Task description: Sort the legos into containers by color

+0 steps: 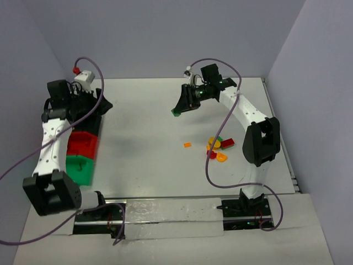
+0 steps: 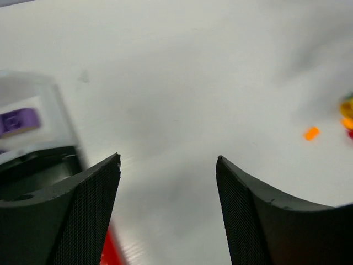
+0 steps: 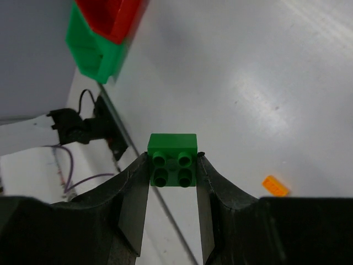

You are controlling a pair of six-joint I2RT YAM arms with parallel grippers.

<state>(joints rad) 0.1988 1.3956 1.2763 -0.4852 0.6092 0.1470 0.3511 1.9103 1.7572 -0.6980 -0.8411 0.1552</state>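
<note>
My right gripper is shut on a green lego brick, studs facing the camera, held above the table left of the loose pile. My left gripper stands open with nothing between its fingers, hovering by the far end of the container row. The containers line the left side: a green bin, a red bin, a black bin and a clear bin holding a purple piece. Loose red, yellow and orange legos lie to the right.
A single orange lego lies apart from the pile, toward the table's middle. The green bin and red bin show far off in the right wrist view. Walls enclose the table at the back and on both sides.
</note>
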